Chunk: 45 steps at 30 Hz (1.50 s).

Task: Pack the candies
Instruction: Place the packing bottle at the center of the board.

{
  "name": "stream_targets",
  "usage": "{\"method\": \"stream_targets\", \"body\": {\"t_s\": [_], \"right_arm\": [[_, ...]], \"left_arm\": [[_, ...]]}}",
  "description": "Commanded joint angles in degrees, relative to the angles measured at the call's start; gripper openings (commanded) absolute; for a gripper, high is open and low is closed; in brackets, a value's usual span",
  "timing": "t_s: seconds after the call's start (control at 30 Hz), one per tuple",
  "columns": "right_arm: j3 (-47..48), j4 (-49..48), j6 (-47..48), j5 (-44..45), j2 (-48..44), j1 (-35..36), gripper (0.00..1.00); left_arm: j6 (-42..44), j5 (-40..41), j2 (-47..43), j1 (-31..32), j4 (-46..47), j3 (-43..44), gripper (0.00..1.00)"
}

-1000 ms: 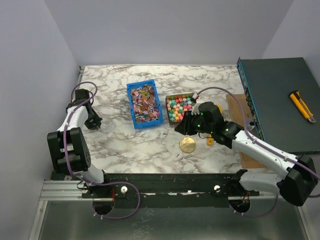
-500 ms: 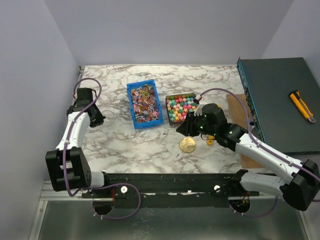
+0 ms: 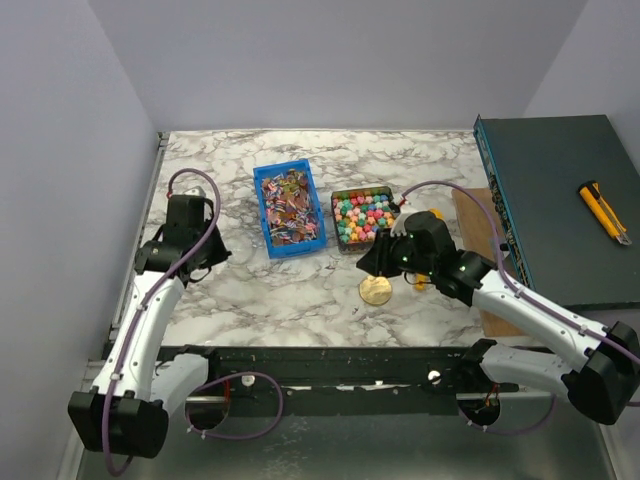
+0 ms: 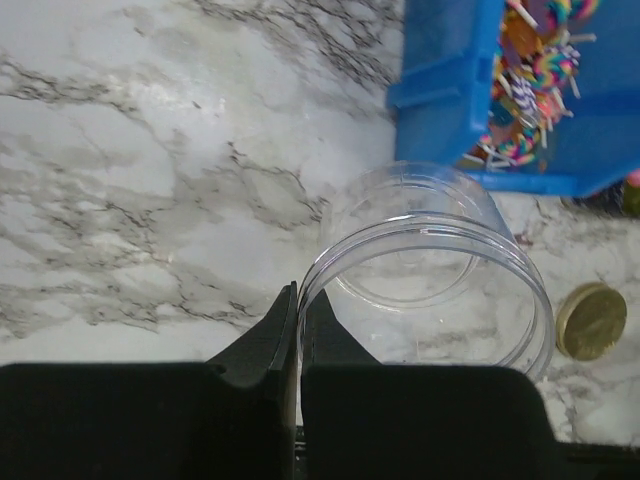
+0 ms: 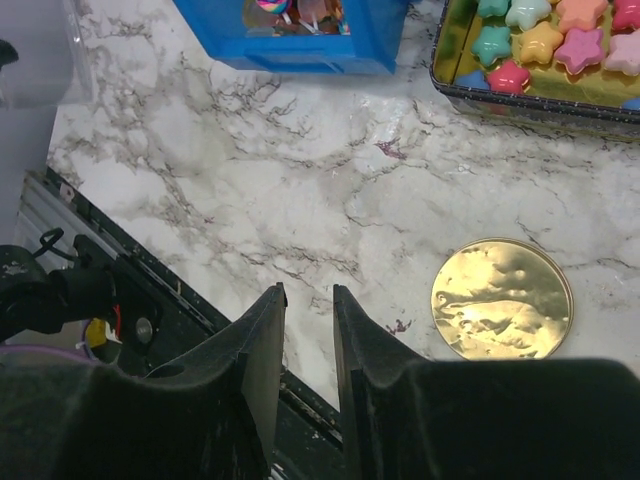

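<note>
Shiny wrapped candies fill a blue bin (image 3: 288, 208); its corner shows in the left wrist view (image 4: 450, 90) and the right wrist view (image 5: 300, 40). Bright star-shaped candies fill a dark tin (image 3: 360, 216), also in the right wrist view (image 5: 540, 50). My left gripper (image 3: 205, 256) is shut on the rim of an empty clear plastic jar (image 4: 430, 270), left of the bin. My right gripper (image 3: 368, 264) hovers over bare marble by the round gold lid (image 3: 376, 290), its jaws a narrow gap apart and empty (image 5: 305, 310).
A yellow scoop (image 3: 422, 280) lies partly under the right arm. A dark green box (image 3: 560, 200) with a yellow utility knife (image 3: 604, 212) stands at the right, and a wooden board (image 3: 478, 235) lies beside it. The table's near edge and black rail (image 5: 130, 300) lie below the right gripper.
My left arm has swung from the far left edge toward the blue bin. My right gripper has shifted slightly toward the gold lid.
</note>
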State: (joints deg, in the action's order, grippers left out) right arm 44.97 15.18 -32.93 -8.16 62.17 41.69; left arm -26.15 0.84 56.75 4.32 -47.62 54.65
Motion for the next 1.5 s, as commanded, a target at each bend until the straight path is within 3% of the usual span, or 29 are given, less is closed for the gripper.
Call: {"method": "stream_targets", "body": {"t_s": [0.0, 0.27, 0.43, 0.63, 0.93, 1.47], "right_arm": [[-0.53, 1.83, 1.36, 2.7, -1.35, 0.37, 0.3], [2.84, 6.19, 4.57, 10.77, -0.81, 0.35, 0.3], [6.13, 9.02, 5.57, 13.56, 0.05, 0.34, 0.3], [10.24, 12.74, 5.78, 16.62, 1.31, 0.35, 0.33], [12.76, 17.7, 4.91, 20.98, 0.93, 0.35, 0.33], [7.76, 19.53, 1.91, 23.13, -1.45, 0.4, 0.34]], "left_arm": [[-2.41, -2.88, -4.13, 5.93, -4.75, -0.33, 0.0], [-8.48, 3.0, -5.91, 22.78, -6.54, 0.94, 0.0], [-11.05, 10.71, -0.92, 34.73, -8.08, 4.63, 0.0], [-11.9, 16.68, 7.31, 43.43, -8.8, 7.67, 0.0], [-10.5, 20.23, 20.8, 50.08, -8.04, 10.63, 0.0], [-11.38, 15.6, 33.86, 56.15, 0.47, 10.74, 0.0]]}}
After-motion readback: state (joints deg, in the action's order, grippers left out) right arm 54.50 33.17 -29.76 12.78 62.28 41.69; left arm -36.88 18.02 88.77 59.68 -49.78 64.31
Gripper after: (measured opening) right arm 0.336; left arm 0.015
